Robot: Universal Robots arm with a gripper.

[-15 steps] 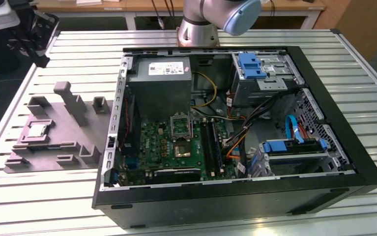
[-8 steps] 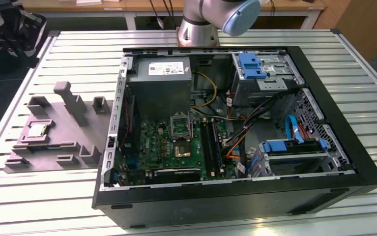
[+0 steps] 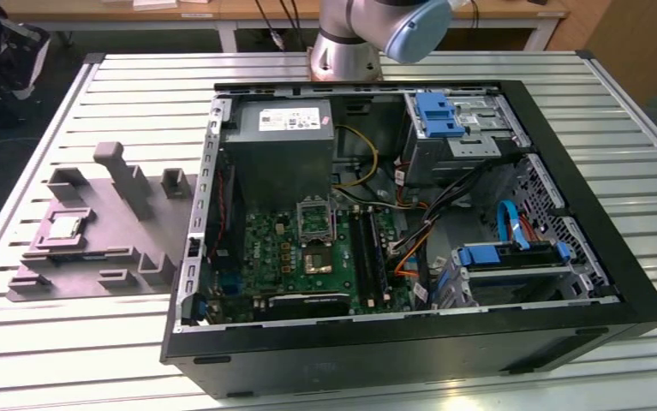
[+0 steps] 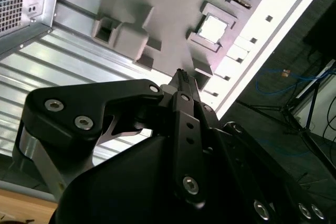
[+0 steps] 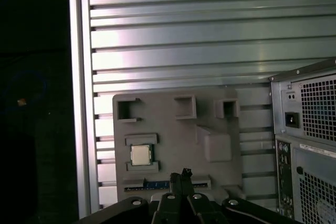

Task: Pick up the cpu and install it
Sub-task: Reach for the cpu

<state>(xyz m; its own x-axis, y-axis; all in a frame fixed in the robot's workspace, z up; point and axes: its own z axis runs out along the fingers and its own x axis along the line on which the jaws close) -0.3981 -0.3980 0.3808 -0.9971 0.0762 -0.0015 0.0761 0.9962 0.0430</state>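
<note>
1. Black linkage of the tool point(image 5: 179, 177) lies closest to the lens in both wrist views. Its fingertips are drawn narrow, tip against tip, with nothing between them.
2. I judge that the tool hangs above the grey plastic fixture point(image 5: 168, 124) and apart from it. From there the wrist cameras look down on the pick-up site.
3. The cpu point(image 5: 140, 155) lies flat in a shallow pocket of the fixture, metal top up, with a raised bar on each of two opposite sides. I judge that the bars locate the chip so that its pick-up position repeats. The two unbarred sides probably leave room for fingers.
4. In the exterior view, the fixture rests on the slatted aluminium surface point(image 3: 77, 360), just beside the open computer case point(image 3: 636, 291), on the exterior view's left.
5. The case lies on its side with the panel off, so the green motherboard point(image 3: 305, 257) faces up. I judge that this lets the metal-framed socket point(image 3: 314, 221) be reached from above.
6. Status: the cpu is not yet picked up, and it lies well apart from the socket.
</note>
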